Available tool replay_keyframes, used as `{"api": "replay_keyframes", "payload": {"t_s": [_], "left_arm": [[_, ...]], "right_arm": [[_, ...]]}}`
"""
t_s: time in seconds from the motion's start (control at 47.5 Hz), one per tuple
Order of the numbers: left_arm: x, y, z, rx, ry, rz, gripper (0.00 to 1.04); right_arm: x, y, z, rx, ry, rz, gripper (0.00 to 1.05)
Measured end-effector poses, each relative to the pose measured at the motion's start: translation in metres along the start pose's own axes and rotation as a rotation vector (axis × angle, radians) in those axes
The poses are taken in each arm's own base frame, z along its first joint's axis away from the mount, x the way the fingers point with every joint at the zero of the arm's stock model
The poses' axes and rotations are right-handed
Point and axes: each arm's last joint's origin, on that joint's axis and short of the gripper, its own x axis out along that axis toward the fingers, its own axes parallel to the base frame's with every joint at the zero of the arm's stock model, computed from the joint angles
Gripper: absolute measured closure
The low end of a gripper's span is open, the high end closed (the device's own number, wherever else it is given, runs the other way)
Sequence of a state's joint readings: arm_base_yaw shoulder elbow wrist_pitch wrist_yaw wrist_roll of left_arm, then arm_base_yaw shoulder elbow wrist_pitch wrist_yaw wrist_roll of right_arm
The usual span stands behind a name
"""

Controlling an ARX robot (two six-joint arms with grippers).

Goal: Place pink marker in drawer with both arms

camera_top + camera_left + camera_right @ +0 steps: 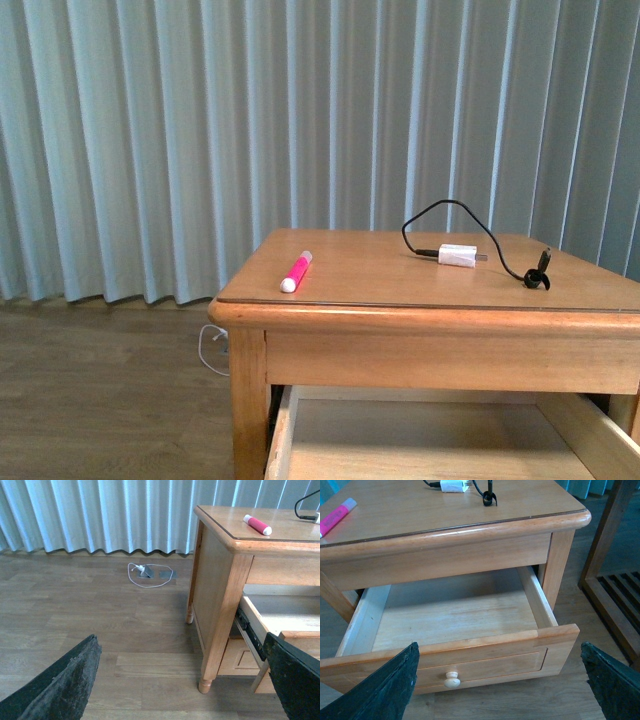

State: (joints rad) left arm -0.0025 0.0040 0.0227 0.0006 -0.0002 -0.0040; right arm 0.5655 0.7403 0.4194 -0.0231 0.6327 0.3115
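Note:
The pink marker lies on the tabletop near its front left corner, also seen in the left wrist view and the right wrist view. The drawer is pulled out and empty, its pale knob on the front panel. My right gripper hangs open in front of the drawer front, apart from it. My left gripper is open, low over the floor to the left of the table, beside the drawer's side rail. Neither arm shows in the front view.
A white charger block with a black cable lies on the tabletop at the back right. A white cable and plug lie on the wooden floor by the curtain. A wooden rack stands right of the table.

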Motion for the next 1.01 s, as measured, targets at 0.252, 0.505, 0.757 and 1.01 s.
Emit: {"api": "replay_keyframes", "payload": {"t_s": [0.252, 0.505, 0.757, 1.01], "left_arm": [[0.000, 0.000, 0.000, 0.000, 0.000, 0.000, 0.06], [0.000, 0.000, 0.000, 0.000, 0.000, 0.000, 0.06], [0.012, -0.006, 0.012, -0.061, 0.036, -0.251, 0.06], [0.082, -0.034, 0.079, -0.055, 0.021, -0.238, 0.06]], "right_arm": [[0.000, 0.000, 0.000, 0.000, 0.000, 0.000, 0.08], [0.000, 0.000, 0.000, 0.000, 0.000, 0.000, 0.08], [0.000, 0.000, 0.000, 0.000, 0.000, 0.000, 0.08], [0.000, 0.000, 0.000, 0.000, 0.000, -0.001, 0.08]]}}
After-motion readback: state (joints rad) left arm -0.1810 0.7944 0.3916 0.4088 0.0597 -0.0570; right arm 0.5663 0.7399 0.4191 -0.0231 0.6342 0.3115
